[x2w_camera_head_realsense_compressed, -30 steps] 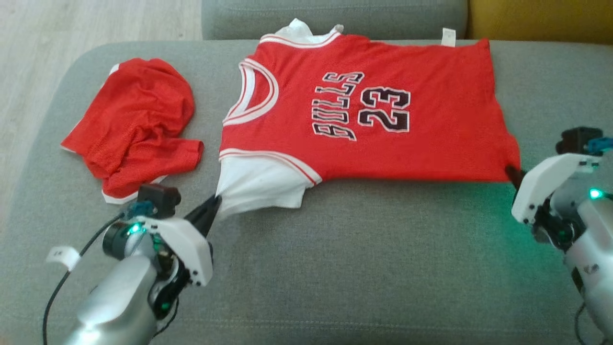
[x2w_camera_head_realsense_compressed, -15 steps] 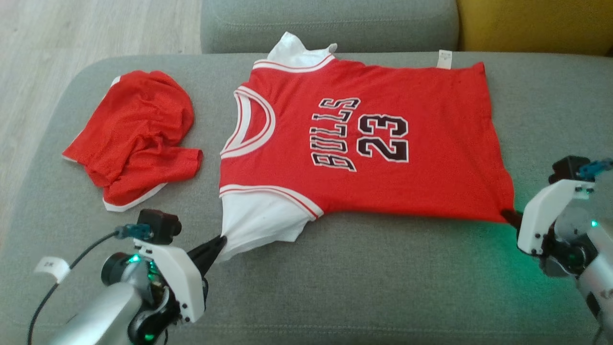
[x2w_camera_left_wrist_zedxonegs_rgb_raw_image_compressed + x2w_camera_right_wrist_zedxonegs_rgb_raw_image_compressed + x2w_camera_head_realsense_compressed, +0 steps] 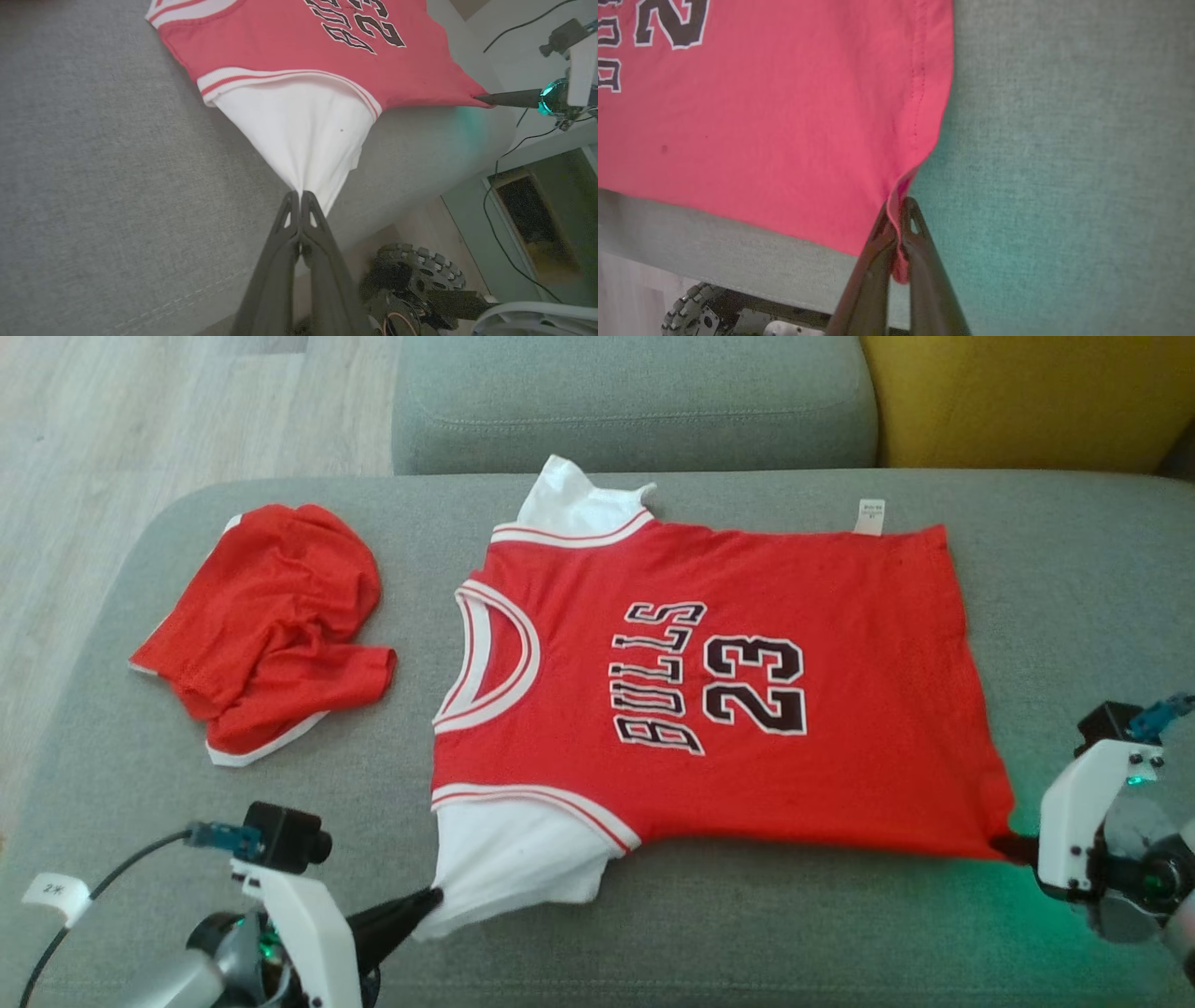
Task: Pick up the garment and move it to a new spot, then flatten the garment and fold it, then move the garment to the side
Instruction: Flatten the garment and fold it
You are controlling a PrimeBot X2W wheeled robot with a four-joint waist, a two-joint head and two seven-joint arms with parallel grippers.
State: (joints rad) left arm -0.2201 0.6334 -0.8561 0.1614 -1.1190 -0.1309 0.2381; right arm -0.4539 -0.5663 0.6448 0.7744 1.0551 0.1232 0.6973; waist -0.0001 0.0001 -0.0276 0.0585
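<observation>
The red jersey (image 3: 840, 616) lies spread flat, print side up, across the middle of the grey sofa cushion (image 3: 747, 933), reaching from near its far edge most of the way toward its near edge. Its long axis runs across the cushion from the robot's left to its right. The round white-trimmed neck points toward the left edge and the straight hem toward the right edge. The black "BULLS 23" print lies sideways, with the tops of the letters toward the neck.

The near white sleeve (image 3: 513, 868) is drawn out into a taut point toward the cushion's near left corner. There the left pincer (image 3: 429, 898) has its dark fingers pressed together on the sleeve's tip, pinching the cloth; the left wrist view shows the white fabric fanning out from between the fingertips. At the near right corner of the jersey, the right pincer (image 3: 1006, 846) is clamped on the hem corner. In the right wrist view a fold of red cloth sits between its two fingers. Both pincers sit just off the jersey's near edge, one at each end, low over the cushion.

A small white label (image 3: 870, 516) sticks out at the far hem corner. Crumpled red shorts (image 3: 271, 616) lie near the cushion's far left corner, apart from the jersey. Behind the cushion are a second grey cushion (image 3: 635, 401) and a yellow cushion (image 3: 1027, 392), with pale wooden floor (image 3: 140, 411) to the left.
</observation>
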